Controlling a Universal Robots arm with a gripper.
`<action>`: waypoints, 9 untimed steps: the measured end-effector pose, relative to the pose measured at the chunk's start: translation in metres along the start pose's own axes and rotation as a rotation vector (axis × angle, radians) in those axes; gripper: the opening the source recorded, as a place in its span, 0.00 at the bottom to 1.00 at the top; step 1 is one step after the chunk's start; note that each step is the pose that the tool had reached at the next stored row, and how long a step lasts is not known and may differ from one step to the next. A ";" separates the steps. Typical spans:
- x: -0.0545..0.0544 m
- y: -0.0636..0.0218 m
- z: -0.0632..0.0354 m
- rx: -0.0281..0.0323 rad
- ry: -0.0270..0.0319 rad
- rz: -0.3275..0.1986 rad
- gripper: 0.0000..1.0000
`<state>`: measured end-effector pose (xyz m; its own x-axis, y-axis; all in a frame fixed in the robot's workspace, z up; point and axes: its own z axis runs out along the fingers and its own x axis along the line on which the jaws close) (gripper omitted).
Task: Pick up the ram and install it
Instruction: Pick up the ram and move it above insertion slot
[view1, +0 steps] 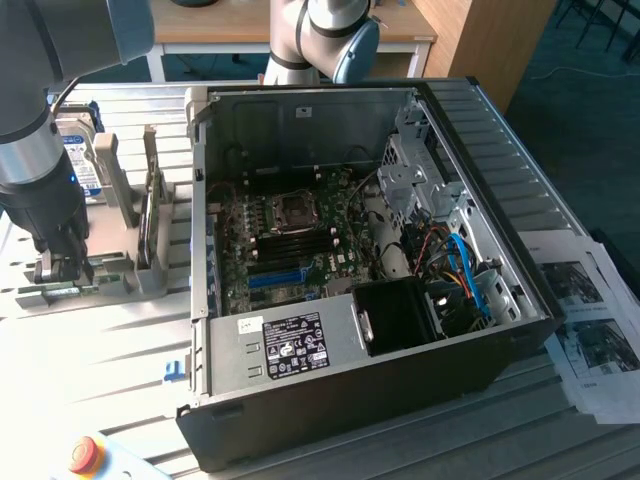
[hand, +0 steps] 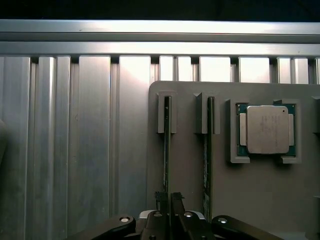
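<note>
The ram (hand: 166, 140) is a thin green stick standing on edge in a slot of a grey holder (hand: 190, 175). My gripper (hand: 168, 197) is down over the stick's middle, one finger pressed against each flat side, so it is shut on the stick. The stick still sits in its slot. A second stick (hand: 207, 145) stands in the neighbouring slot. In the exterior view my gripper (view1: 60, 268) is low over the holder (view1: 112, 283) at the exterior view's left, well apart from the open computer case (view1: 500, 330). Inside the case lies the motherboard (view1: 290, 240).
A square silver processor chip (hand: 267, 129) rests in the holder beside the sticks. A hard drive (view1: 85, 150) stands behind the holder. A red button (view1: 85, 455) is at the table's front. Printed papers (view1: 590, 340) lie at the exterior view's right.
</note>
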<state>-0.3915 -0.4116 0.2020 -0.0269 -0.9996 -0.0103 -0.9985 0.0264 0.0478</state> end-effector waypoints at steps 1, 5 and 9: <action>0.000 0.0000 0.0000 0.0000 0.0000 0.000 0.16; 0.001 0.0000 0.0000 0.0000 0.0000 0.000 0.16; 0.002 0.0000 0.0000 0.0000 0.0000 0.000 0.16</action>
<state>-0.3915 -0.4132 0.2020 -0.0270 -0.9996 -0.0102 -0.9985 0.0264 0.0479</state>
